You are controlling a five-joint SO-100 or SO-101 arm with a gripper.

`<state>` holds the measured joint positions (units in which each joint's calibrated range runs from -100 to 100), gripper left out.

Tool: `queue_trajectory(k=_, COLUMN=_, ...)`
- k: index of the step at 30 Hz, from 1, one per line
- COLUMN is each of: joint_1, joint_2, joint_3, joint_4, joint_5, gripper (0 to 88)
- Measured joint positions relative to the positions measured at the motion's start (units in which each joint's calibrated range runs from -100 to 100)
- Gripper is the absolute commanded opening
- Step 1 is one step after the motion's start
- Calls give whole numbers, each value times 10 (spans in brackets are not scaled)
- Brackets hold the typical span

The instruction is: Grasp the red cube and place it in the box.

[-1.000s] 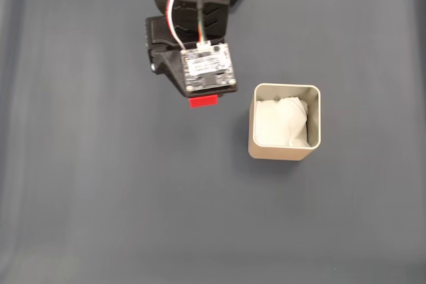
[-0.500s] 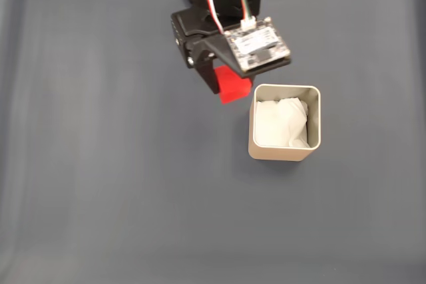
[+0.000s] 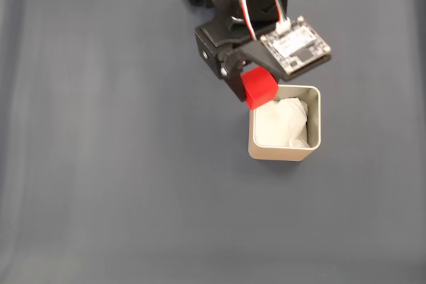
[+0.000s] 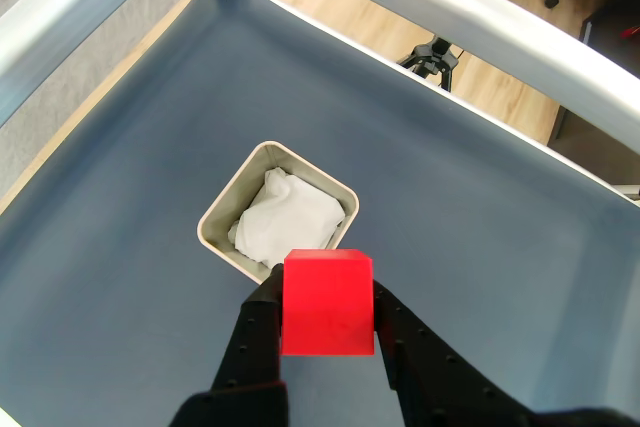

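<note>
My gripper (image 3: 256, 91) (image 4: 327, 309) is shut on the red cube (image 3: 259, 88) (image 4: 327, 302), which hangs in the air. In the fixed view the cube is at the upper left corner of the box (image 3: 318, 121), overlapping its rim. The box is a cream square container with rounded corners and crumpled white paper (image 3: 283, 123) inside. In the wrist view the box (image 4: 220, 215) lies just beyond the cube, which covers its near corner. Black fingers (image 4: 256, 337) press the cube on both sides.
A dark blue-grey mat (image 3: 120, 184) covers the table. The arm's black body and a small circuit board (image 3: 295, 45) stand over the top middle of the fixed view. In the wrist view a pale metal rail (image 4: 480, 22) borders the mat's far side.
The gripper has carried the red cube to the right, from left of the box to over its upper left corner. The box has not moved.
</note>
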<state>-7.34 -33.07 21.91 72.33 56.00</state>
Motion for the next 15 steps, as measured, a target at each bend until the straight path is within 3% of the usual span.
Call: queue_trajectory(k=15, joint_1=-19, joint_2=57, joint_3=0, joint_4=-63, joint_5=1, gripper=2)
